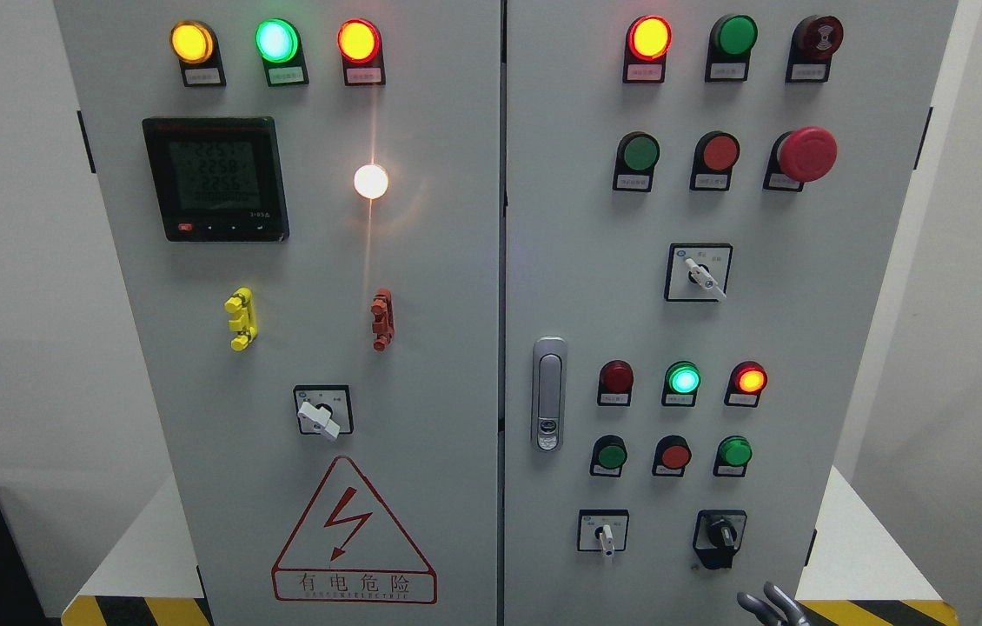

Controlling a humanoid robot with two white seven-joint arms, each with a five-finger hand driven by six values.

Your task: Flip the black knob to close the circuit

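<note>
The black knob (721, 533) sits on a light square plate at the lower right of the grey cabinet's right door (578, 287). Its handle points down. Only the grey metal fingertips (771, 604) of my right hand show, at the bottom edge just below and right of the knob. They are spread, touch nothing and hold nothing. The left hand is out of view.
A white-handled selector switch (603, 533) sits left of the black knob. Rows of lamps and push buttons (675, 454) lie above it. A door handle (548, 393), a red emergency stop (806, 154) and a digital meter (215, 178) are also on the panel.
</note>
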